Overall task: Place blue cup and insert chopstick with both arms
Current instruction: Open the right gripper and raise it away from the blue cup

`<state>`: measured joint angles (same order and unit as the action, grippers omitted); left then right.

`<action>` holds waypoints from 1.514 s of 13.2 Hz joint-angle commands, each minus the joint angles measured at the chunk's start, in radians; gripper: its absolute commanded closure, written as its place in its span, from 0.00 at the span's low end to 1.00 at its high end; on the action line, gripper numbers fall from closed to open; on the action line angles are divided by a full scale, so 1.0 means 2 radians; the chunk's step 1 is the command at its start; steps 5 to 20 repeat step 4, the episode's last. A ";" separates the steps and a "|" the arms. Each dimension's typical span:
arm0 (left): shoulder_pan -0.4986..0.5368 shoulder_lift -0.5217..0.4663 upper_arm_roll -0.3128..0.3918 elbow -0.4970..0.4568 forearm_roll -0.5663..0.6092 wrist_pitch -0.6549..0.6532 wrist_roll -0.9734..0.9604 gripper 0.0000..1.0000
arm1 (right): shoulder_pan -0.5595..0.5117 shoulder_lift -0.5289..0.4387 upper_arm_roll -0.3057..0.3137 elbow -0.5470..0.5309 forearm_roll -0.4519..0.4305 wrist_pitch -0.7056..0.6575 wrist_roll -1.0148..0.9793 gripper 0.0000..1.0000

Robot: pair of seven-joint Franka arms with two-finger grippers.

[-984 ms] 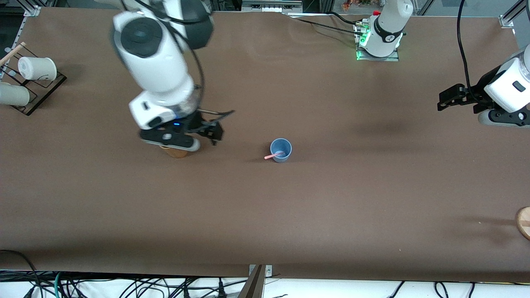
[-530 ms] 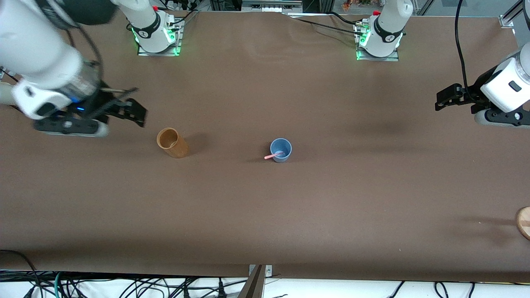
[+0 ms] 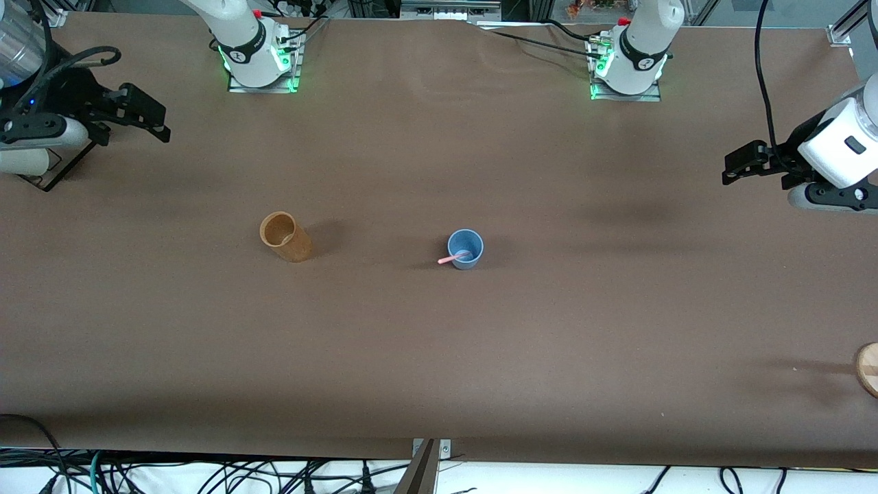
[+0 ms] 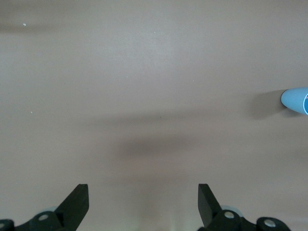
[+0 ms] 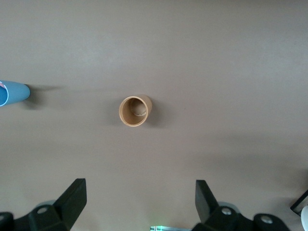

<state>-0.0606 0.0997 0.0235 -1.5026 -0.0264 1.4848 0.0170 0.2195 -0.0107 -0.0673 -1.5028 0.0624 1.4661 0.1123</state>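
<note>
The blue cup (image 3: 466, 248) stands upright mid-table. The pale-pink chopstick (image 3: 453, 259) rests inside it, its upper end leaning over the rim toward the right arm's end. My right gripper (image 3: 152, 116) hangs open and holds nothing, over the right arm's end of the table, well away from the cup. My left gripper (image 3: 735, 165) waits open over the left arm's end. In the left wrist view the open left gripper (image 4: 143, 202) has only bare table under it, and the blue cup (image 4: 296, 99) shows at the frame's edge. The right wrist view shows the open right gripper (image 5: 139, 199) and the blue cup (image 5: 13, 93).
A tan-brown cup (image 3: 285, 237) stands upright between the blue cup and the right arm's end; the same brown cup (image 5: 134, 111) appears in the right wrist view. A black rack (image 3: 62, 168) with white cups sits under the right gripper. A wooden disc (image 3: 868, 368) lies at the left arm's end.
My right arm has swung from over the brown cup out to the right arm's end of the table, uncovering that cup. The left arm, blue cup and chopstick stay put.
</note>
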 commanded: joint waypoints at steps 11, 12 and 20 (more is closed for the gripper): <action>0.002 -0.001 -0.002 0.001 0.006 0.002 0.007 0.00 | -0.005 0.002 0.008 -0.003 -0.002 -0.011 -0.009 0.00; 0.002 -0.001 -0.002 0.001 0.006 0.002 0.007 0.00 | -0.005 0.002 0.008 -0.003 -0.002 -0.011 -0.009 0.00; 0.002 -0.001 -0.002 0.001 0.006 0.002 0.007 0.00 | -0.005 0.002 0.008 -0.003 -0.002 -0.011 -0.009 0.00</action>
